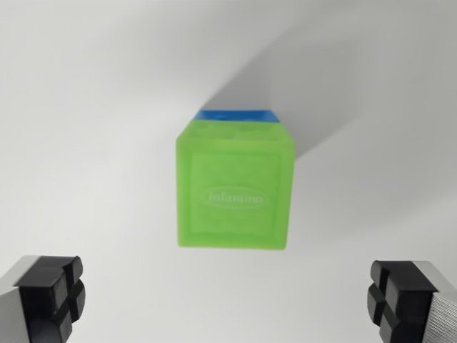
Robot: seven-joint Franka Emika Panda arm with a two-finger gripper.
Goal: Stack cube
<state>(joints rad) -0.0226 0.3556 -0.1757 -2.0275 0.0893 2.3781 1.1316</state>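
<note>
A green cube with an oval logo on its top face fills the middle of the wrist view. It sits on a blue cube, of which only a thin strip shows past the green cube's far edge. My gripper is open above the stack, nothing between its fingers. The left fingertip is at the bottom left corner and the right fingertip at the bottom right, both apart from the green cube.
A plain white surface lies all around the stack. A grey shadow runs from the cubes toward the upper right.
</note>
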